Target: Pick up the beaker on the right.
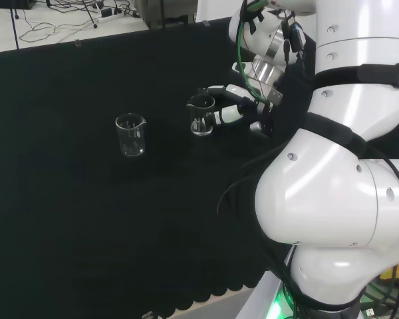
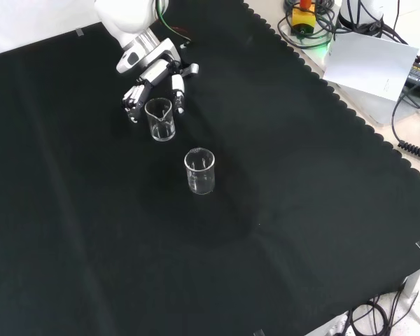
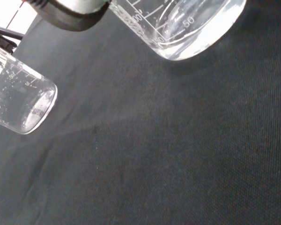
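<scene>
The right-hand beaker (image 1: 201,115) in the head view is standing upright on the black cloth (image 1: 86,219), close against the hand (image 1: 234,109); in the front view the same beaker (image 2: 160,119) is sitting higher up, right under the hand (image 2: 154,78), and its clear wall is making its outline hard to trace against the dark cloth. The hand is reaching in with its fingers (image 2: 176,94) spread to either side of the glass, one set showing on the beaker's left and one on its right in the front view, and they are looking only slightly bent rather than curled round it; whether any of them are touching the glass is not clear, since the beaker is covering the gap behind it. In the wrist view the beaker's base (image 3: 187,28) is looming large and cut off by the frame edge, resting on the cloth, with a blurred dark and white part of the hand (image 3: 72,11) beside it. The other beaker (image 1: 131,135) is standing well apart, to the left in the head view and lower in the front view (image 2: 199,171), upright; the wrist view is cutting it off too (image 3: 18,103). The arm's white links (image 1: 346,166) are blocking the bench's right side in the head view.
</scene>
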{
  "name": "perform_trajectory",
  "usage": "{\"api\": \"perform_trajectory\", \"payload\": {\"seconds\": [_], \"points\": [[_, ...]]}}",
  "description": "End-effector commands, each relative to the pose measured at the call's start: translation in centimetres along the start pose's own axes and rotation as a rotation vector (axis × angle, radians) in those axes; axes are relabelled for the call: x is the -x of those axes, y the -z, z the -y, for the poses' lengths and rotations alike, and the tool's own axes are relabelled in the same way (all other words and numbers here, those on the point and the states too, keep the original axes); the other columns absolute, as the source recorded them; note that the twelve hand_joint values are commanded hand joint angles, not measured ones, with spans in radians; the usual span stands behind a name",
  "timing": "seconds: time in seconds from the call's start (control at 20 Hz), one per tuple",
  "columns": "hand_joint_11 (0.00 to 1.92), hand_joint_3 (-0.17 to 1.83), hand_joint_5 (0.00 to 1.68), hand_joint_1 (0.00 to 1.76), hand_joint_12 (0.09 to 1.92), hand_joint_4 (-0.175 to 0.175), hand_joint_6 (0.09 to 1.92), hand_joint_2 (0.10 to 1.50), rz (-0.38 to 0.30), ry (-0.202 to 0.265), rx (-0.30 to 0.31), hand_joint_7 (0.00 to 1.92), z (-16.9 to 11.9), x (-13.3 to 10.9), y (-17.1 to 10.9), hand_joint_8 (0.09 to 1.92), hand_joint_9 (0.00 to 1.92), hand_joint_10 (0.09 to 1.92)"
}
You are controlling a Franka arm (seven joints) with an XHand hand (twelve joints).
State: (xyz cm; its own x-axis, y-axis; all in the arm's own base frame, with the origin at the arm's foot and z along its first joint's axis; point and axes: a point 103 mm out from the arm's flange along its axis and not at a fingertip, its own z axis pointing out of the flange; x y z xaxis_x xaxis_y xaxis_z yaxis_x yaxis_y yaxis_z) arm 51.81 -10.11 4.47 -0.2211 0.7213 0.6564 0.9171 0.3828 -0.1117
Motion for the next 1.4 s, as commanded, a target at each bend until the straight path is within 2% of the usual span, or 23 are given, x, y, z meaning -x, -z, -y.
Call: {"api": "perform_trajectory", "payload": {"seconds": [0.05, 0.35, 0.75, 0.9, 1.1, 1.4], "points": [[0.0, -0.17, 0.35, 0.82, 1.37, -0.039, 0.09, 0.82, -0.028, 0.004, 0.015, 0.25, -0.2, 0.0, -0.4, 0.68, 0.37, 0.63], [0.0, -0.17, 0.35, 0.82, 1.39, -0.04, 0.09, 0.82, -0.057, 0.026, 0.06, 0.26, -0.4, -0.4, -0.5, 0.68, 0.37, 0.63], [0.0, -0.17, 0.36, 0.83, 1.39, -0.041, 0.09, 0.81, -0.065, 0.045, 0.046, 0.26, -0.7, -0.5, -0.8, 0.69, 0.37, 0.63], [0.0, -0.17, 0.36, 0.83, 1.39, -0.04, 0.09, 0.81, -0.049, 0.039, 0.045, 0.26, -1.4, -1.6, -1.8, 0.69, 0.37, 0.63], [0.0, -0.17, 0.37, 0.83, 1.39, -0.04, 0.09, 0.81, -0.076, 0.046, 0.067, 0.27, -1.2, -0.9, -1.3, 0.69, 0.38, 0.63], [0.0, -0.17, 0.4, 0.83, 1.4, -0.039, 0.09, 0.81, -0.072, 0.04, 0.085, 0.29, -1.2, -0.7, -1.4, 0.69, 0.4, 0.63]]}}
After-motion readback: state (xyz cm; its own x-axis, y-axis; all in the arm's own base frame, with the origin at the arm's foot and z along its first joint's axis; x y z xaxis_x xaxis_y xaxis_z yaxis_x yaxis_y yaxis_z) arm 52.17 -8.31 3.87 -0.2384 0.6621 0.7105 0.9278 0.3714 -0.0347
